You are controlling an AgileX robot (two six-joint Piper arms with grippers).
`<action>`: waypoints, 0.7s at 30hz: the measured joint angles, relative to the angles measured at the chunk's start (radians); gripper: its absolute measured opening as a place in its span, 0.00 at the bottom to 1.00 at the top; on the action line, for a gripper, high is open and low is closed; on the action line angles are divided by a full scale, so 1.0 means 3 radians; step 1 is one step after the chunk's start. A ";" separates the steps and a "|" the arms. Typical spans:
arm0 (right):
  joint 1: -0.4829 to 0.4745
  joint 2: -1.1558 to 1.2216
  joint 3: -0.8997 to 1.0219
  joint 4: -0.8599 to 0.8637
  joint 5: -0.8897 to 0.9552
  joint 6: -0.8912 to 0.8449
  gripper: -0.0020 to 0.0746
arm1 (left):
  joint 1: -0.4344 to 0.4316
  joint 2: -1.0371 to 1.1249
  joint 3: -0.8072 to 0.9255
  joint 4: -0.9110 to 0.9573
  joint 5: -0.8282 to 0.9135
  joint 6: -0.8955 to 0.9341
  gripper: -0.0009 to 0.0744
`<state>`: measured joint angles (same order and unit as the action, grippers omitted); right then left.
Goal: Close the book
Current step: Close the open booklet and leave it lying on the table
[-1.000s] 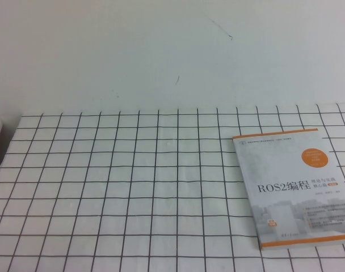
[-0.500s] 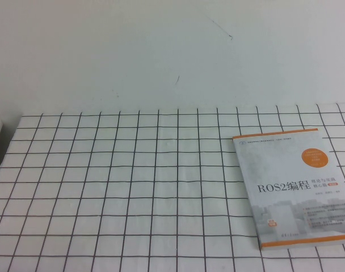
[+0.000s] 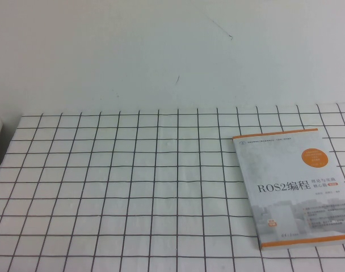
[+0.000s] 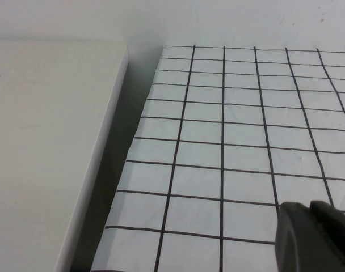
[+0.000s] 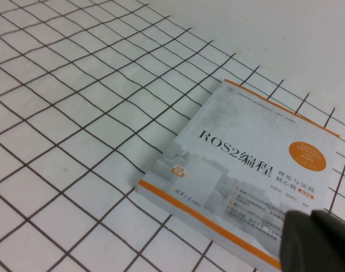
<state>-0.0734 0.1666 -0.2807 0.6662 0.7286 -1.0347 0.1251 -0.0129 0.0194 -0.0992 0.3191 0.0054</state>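
Book [image 3: 294, 190] lies flat on the right side of the bench [image 3: 133, 187], closed, with the front cover up and the title "ROS2" legible. An orange band runs along the cover's near edge, and its right edge reaches the frame border in the high view. The bench carries a white cloth with a black grid.

Right end effector [image 5: 320, 241] is out of the high view, back from the book; open or closed cannot be determined. Left end effector [image 4: 317, 235] is also out of the high view, well apart from the book; its state likewise cannot be determined.
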 joint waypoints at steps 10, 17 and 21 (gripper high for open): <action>0.0000 0.0000 0.0000 0.0000 -0.0011 0.0000 0.02 | 0.0000 0.0000 0.0000 -0.0002 0.0000 0.0000 0.01; 0.0000 0.0000 0.0184 -0.0774 -0.0877 0.1124 0.02 | 0.0000 0.0000 -0.0005 -0.0002 0.0005 0.0000 0.01; 0.0000 0.0000 0.0302 -0.1998 -0.1104 0.2529 0.02 | 0.0000 0.0000 -0.0005 -0.0002 0.0013 0.0000 0.01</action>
<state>-0.0734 0.1666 -0.1901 0.0668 0.3974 -0.2761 0.1251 -0.0129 0.0179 -0.0999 0.3229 0.0054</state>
